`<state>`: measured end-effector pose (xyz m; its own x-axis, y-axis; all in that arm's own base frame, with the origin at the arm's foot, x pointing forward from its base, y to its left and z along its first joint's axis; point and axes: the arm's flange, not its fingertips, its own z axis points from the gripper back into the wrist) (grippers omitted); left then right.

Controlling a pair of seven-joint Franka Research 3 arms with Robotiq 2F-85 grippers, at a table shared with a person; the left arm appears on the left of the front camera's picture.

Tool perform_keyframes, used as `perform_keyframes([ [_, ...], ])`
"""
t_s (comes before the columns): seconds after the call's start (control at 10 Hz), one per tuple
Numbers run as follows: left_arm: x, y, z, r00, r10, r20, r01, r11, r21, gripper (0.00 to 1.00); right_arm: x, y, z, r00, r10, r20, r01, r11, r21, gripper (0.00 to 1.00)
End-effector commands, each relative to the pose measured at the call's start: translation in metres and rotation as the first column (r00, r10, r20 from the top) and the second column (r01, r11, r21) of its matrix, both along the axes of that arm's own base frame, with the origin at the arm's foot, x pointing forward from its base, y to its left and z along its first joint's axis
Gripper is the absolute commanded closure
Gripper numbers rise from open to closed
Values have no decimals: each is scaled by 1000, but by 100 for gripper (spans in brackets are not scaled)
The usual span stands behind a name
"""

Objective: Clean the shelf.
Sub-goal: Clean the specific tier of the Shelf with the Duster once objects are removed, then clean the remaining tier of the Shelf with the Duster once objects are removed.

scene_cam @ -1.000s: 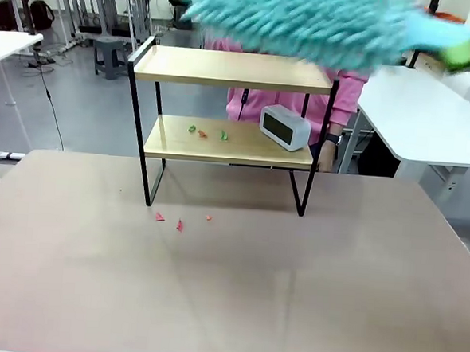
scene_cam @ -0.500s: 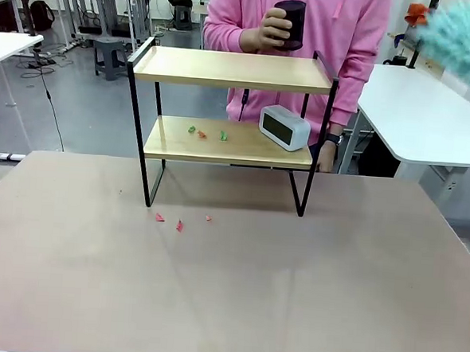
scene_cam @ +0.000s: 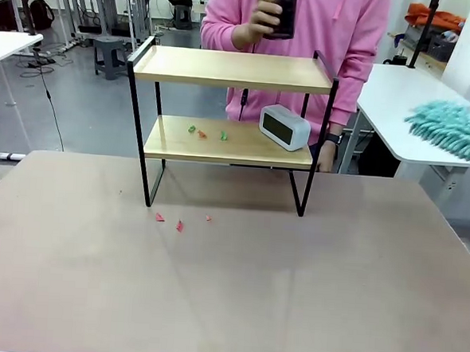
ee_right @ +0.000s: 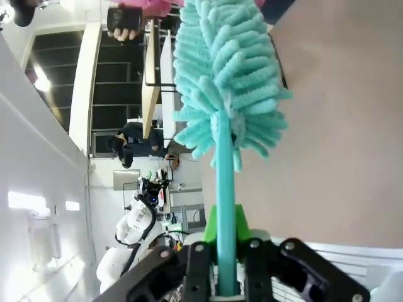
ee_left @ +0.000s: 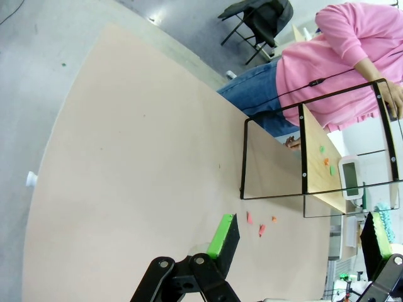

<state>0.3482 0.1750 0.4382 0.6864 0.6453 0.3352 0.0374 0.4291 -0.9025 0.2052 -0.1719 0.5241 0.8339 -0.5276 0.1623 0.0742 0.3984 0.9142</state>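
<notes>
The shelf (scene_cam: pixel 230 68) stands at the far middle of the table, with both wooden boards facing me. A white clock (scene_cam: pixel 285 127) and small green and orange scraps (scene_cam: pixel 202 132) lie on its lower board. Past the table's right edge, away from the shelf, hangs a teal fluffy duster (scene_cam: pixel 457 130). My right gripper (ee_right: pixel 225 251) is shut on the duster's handle (ee_right: pixel 223 182), below the duster head (ee_right: pixel 223 75). My left gripper (ee_left: pixel 299 242) is open over the table, and the shelf (ee_left: pixel 315 157) lies beyond it. A person in pink holds a dark cup (scene_cam: pixel 283 14) above the top board.
Small red scraps (scene_cam: pixel 179 223) lie on the brown table (scene_cam: pixel 228 295) just in front of the shelf's legs. A white table (scene_cam: pixel 415 107) stands at the right, behind the duster. The person stands right behind the shelf.
The duster swung from above the top board off to the right and down beside the table. The person's hand raised the dark cup slightly.
</notes>
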Motion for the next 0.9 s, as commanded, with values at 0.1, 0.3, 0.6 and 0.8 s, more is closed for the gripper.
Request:
perform_keyframes([
  [0.1, 0, -1, 2, 1000, 0, 0, 0, 1000, -13, 0, -25, -5, 14, 998, -25, 61, 26, 1000, -13, 89],
  [0.3, 0, -1, 2, 1000, 0, 0, 0, 1000, -13, 0, -25, -5, 14, 998, -25, 61, 26, 1000, -13, 89],
  [0.6, 0, -1, 2, 1000, 0, 0, 0, 1000, -13, 0, -25, -5, 14, 998, -25, 61, 26, 1000, -13, 89],
  [0.8, 0, -1, 2, 1000, 0, 0, 0, 1000, -13, 0, -25, -5, 14, 998, -25, 61, 26, 1000, -13, 89],
])
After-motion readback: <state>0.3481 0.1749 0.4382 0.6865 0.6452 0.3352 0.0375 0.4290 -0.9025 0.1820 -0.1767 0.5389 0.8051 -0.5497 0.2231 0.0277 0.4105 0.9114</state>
